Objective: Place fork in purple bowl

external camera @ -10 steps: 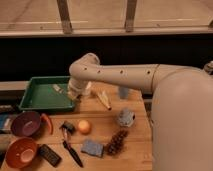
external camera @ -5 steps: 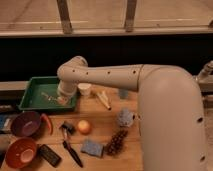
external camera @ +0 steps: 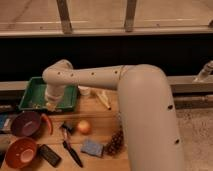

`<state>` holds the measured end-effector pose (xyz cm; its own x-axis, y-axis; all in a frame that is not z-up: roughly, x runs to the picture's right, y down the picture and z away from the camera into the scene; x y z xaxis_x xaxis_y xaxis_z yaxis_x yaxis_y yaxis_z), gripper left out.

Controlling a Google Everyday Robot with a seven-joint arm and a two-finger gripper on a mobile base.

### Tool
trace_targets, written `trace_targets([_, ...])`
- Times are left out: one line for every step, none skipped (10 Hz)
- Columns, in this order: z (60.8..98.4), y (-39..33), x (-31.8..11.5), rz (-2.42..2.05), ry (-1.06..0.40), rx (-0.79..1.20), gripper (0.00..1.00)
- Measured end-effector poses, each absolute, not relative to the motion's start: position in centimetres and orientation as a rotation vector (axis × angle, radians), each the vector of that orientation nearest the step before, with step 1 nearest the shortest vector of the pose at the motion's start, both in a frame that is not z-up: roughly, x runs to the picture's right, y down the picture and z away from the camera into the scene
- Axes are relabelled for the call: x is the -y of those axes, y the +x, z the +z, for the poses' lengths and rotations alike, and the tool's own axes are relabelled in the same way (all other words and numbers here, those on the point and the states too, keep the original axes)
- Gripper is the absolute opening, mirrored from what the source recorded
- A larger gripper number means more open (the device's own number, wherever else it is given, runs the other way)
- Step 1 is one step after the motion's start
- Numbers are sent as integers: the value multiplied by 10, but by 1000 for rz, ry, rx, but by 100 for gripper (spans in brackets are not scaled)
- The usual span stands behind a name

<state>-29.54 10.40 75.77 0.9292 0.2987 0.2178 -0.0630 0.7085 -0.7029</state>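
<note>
We see the pincer (external camera: 50, 105), pressed together, over the green tray; fork (external camera: 104, 99) in its grip, purple bowl (external camera: 26, 124) lower left.

Shut hand (external camera: 50, 105) above green tray (external camera: 30, 100), fork (external camera: 103, 99) held.

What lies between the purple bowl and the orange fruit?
Camera view: a curved red object and the black brush head. The gripper hangs over the green tray.
</note>
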Motion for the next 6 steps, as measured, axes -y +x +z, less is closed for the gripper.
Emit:
trace_targets([757, -301, -109, 170, -759, 314, 0])
trace_targets([756, -307, -116, 111, -746, 284, 0])
trace_targets([754, -313, -124, 63, -735, 258, 0])
trace_targets([752, -320, -132, 19, -729, 237, 0])
trace_targets([752, -324, -138, -4, -734, 223, 0])
trace_targets([757, -324, -145, -19, -741, 202, 2])
